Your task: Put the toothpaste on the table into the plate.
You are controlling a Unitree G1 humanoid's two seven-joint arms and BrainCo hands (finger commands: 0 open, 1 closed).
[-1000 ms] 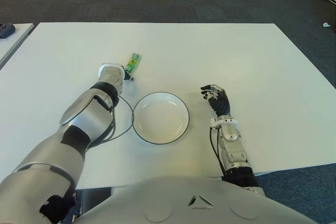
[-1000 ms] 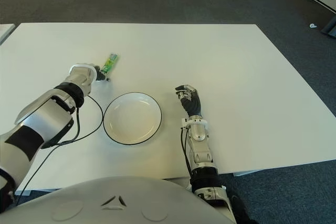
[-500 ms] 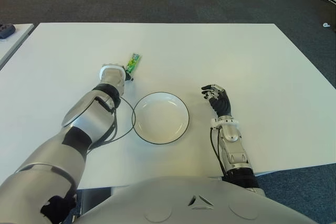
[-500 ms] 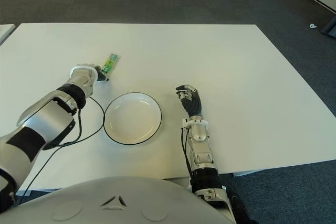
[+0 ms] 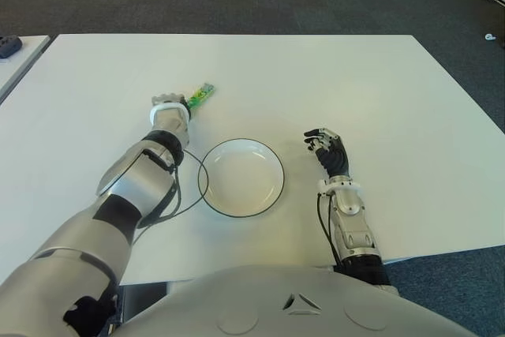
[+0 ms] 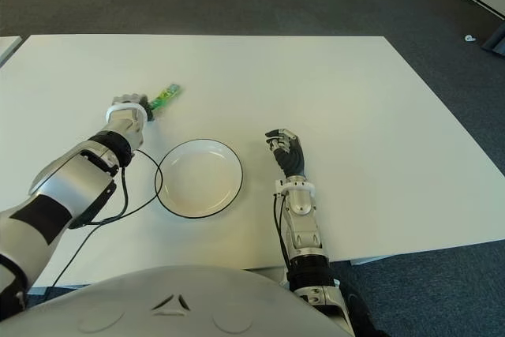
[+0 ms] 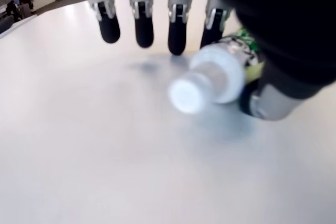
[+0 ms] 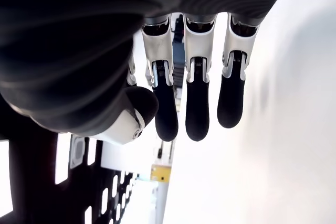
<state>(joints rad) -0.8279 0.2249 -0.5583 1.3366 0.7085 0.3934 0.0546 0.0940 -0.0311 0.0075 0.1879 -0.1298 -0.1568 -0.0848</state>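
— While the left hand [image 5: 170, 106] reaches out over the white table [image 5: 379, 84], what are its fingers doing?

— From the head cameras you mostly see the back of the wrist; the hand sits right at the near end of the toothpaste [image 5: 200, 95], which lies on the table beyond the plate [image 5: 241, 177], off to its left. Only the wrist camera tells more. There the four fingers [image 7: 143, 22] hang straight down, tips at or near the tabletop, and the tube's white cap [image 7: 202, 82] pokes out between them and the thumb. The thumb presses the tube's side, so I'd call it a loose pinch: touching it, not wrapped round it.

— Is the tube lifted?

— I can't tell from the wrist view; from above it looks flat on the table, its green printed end angled away to the right.

— And the other hand?

— The right hand [image 6: 286, 147] shows to the right of the plate, holding nothing. Its own camera shows the dark, rubbery-looking fingertips [image 8: 197, 114] hanging side by side, relaxed, thumb tucked beside them.

— The plate itself?

— Round, glossy white, thin dark rim, nothing in it. A black cable [image 5: 185, 195] loops from the left forearm across the table just beside its left edge.
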